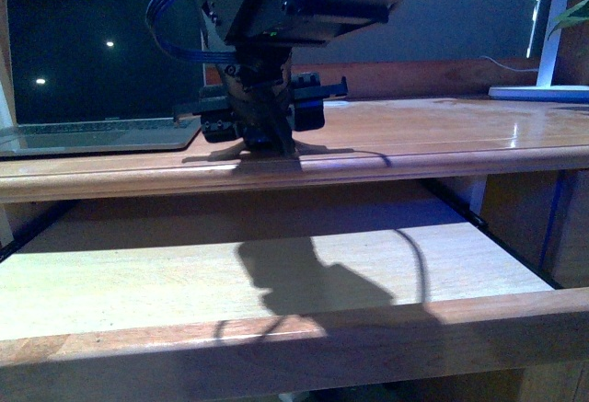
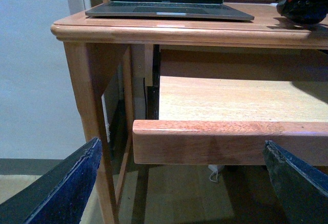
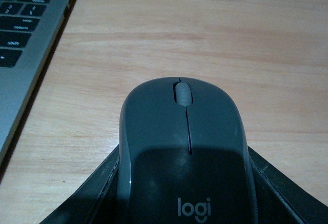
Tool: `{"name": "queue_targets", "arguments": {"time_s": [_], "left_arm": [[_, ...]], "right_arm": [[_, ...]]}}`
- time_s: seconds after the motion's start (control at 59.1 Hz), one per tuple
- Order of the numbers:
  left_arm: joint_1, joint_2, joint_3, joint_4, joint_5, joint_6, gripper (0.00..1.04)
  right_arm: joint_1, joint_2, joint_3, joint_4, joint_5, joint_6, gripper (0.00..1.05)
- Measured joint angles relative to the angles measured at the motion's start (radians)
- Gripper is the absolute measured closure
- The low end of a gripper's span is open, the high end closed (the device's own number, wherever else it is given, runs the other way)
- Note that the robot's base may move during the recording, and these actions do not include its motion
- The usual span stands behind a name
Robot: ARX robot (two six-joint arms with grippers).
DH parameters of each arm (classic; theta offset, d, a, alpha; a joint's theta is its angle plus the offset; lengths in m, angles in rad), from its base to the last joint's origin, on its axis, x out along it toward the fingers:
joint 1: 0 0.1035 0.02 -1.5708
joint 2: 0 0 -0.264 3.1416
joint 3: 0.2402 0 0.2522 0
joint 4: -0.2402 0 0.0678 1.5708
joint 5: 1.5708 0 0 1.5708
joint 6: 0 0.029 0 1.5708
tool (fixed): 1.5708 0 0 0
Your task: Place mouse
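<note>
The mouse [image 3: 184, 147], a dark grey wireless one with a pale scroll wheel [image 3: 183, 93] and a "logi" logo [image 3: 194, 207] on its back, is seen held in the right gripper [image 1: 265, 144]. In the right wrist view its 2 flanks are flanked by the dark fingers [image 3: 277, 183], which are pressed against it on both sides, so the gripper is judged to be clamped on it. The mouse is positioned over the wooden desk top [image 1: 442, 135], just beside the right edge of the open laptop [image 1: 101, 62], whose keyboard is visible at the margin of the wrist view. In the front view the mouse itself is hidden by the gripper, which is lowered to the desk surface with its shadow directly beneath it. Whether the underside of the mouse is resting on the wood or is held just above it cannot be told.

The left gripper [image 2: 179, 193] is kept low and well apart from the action, in front of the desk; its 2 fingers are spread wide with nothing between them. The pull-out shelf [image 1: 184, 273] under the desk top is drawn out.

The task is judged to be near its end: the mouse is carried to a spot beside the laptop and brought down. What is left is the release, with the fingers opened and the arm lifted away, and none of that is done yet.
</note>
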Motion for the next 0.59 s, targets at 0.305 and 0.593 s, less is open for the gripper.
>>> {"name": "queue_targets", "arguments": {"time_s": [0.305, 0.593], "left_arm": [[0.0, 0.0, 0.0, 0.0, 0.0, 0.0, 0.08], [0.0, 0.0, 0.0, 0.0, 0.0, 0.0, 0.08]], "right_arm": [[-0.009, -0.007, -0.039, 0.097, 0.002, 0.04, 0.09], [-0.124, -0.381, -0.537, 0.484, -0.281, 0.048, 0.07]]}}
